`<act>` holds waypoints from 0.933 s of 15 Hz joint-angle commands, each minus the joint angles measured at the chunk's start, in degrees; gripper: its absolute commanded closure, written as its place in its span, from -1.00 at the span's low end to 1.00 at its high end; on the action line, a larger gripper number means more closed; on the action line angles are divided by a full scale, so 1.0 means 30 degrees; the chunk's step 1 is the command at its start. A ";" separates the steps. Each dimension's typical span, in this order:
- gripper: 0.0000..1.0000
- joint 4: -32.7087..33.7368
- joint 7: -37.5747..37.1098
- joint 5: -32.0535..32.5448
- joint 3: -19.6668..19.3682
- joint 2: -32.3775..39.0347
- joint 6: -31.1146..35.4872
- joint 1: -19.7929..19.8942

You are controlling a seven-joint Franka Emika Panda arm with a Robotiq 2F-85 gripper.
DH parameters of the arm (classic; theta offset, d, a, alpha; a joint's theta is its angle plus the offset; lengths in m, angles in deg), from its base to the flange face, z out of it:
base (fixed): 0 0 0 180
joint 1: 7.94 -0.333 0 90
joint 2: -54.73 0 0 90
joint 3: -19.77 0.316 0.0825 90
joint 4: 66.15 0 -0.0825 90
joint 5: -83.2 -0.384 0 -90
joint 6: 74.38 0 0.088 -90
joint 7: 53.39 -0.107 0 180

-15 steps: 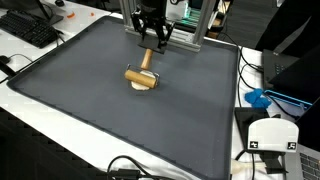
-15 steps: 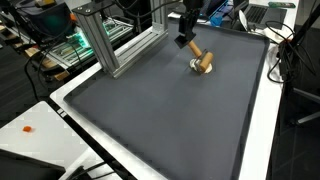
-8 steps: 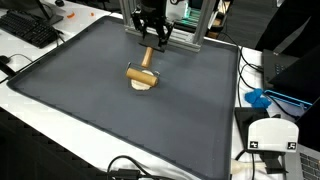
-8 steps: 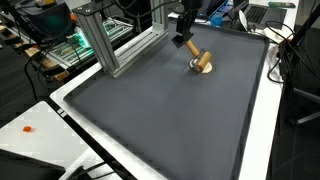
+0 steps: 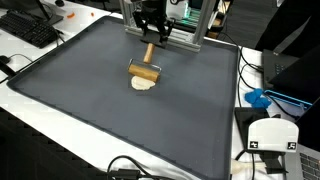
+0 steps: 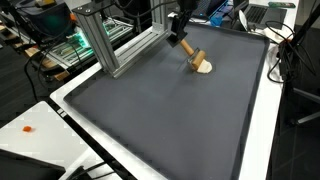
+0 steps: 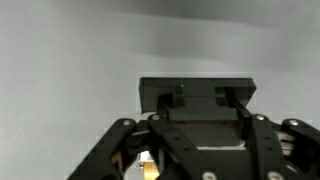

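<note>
Wooden roller (image 5: 146, 69) in an exterior view, handle clamped in the gripper (image 5: 150, 42), head just over a pale disc (image 5: 144, 85) on a grey mat (image 5: 70, 95), in an exterior view roller (image 6: 194, 56) by the mat's far edge, wrist view, dark gripper (image 7: 198, 100) above mat.

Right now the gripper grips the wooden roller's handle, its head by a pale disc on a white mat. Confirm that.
The mat is dark grey, not white, as both exterior views show. The gripper does grip the wooden roller by its handle, head by the pale disc.
</note>
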 commanded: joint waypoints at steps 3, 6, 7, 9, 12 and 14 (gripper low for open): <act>0.29 0.0242 0.0808 -0.0411 0.0122 -0.0082 -0.1443 0.0269; 0.29 0.0407 0.1021 -0.0312 0.0098 -0.0072 -0.1933 0.0305; 0.29 0.0473 0.1089 -0.0306 0.0105 -0.0074 -0.2133 0.0307; 0.29 0.0599 0.1174 -0.0268 0.0112 -0.0069 -0.2528 0.0299; 0.29 0.0727 0.1257 -0.0228 0.0100 -0.0028 -0.3001 0.0305; 0.29 0.0762 0.1277 -0.0249 0.0104 0.0010 -0.3178 0.0310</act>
